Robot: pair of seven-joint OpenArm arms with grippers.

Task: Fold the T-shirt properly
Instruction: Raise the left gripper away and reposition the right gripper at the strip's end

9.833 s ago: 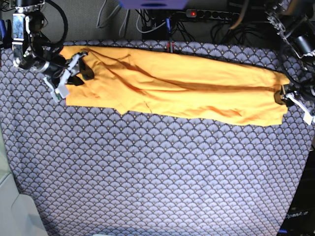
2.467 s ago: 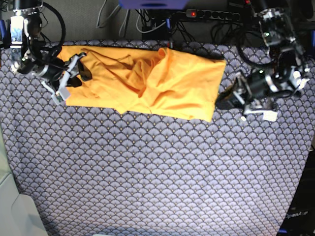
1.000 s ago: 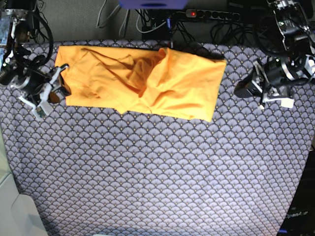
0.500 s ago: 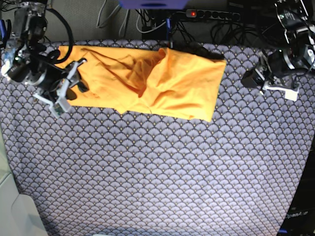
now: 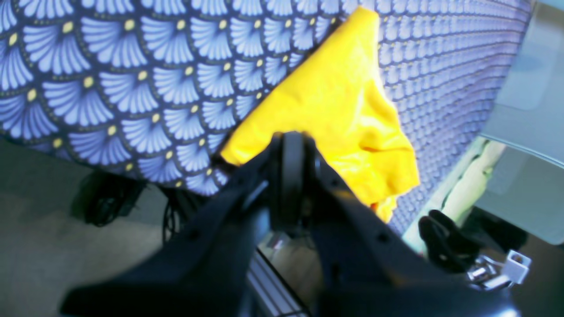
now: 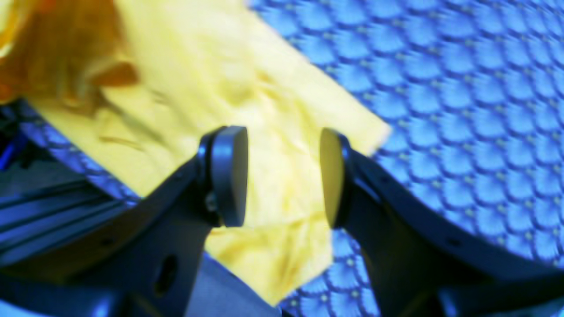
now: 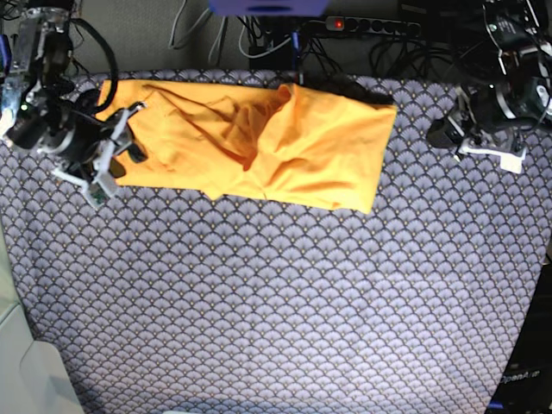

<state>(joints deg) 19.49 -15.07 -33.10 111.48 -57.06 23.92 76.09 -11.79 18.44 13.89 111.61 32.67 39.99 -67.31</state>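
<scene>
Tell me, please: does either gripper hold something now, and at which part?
Nothing is held. The right gripper stands open over the end of the T-shirt; the left gripper is shut and empty, away from the shirt.

Both arms are black with silver metal joints and looping black cables. The right gripper (image 6: 282, 176) has matte black fingers ending in rounded flat pads (image 6: 231, 176); the left gripper (image 5: 291, 176) matches.

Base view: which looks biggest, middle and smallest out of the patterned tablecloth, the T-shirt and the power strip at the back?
1. Patterned tablecloth, by far the largest.
2. T-shirt.
3. Power strip, smallest, though it sits farther back and is partly hidden by cables.
</scene>
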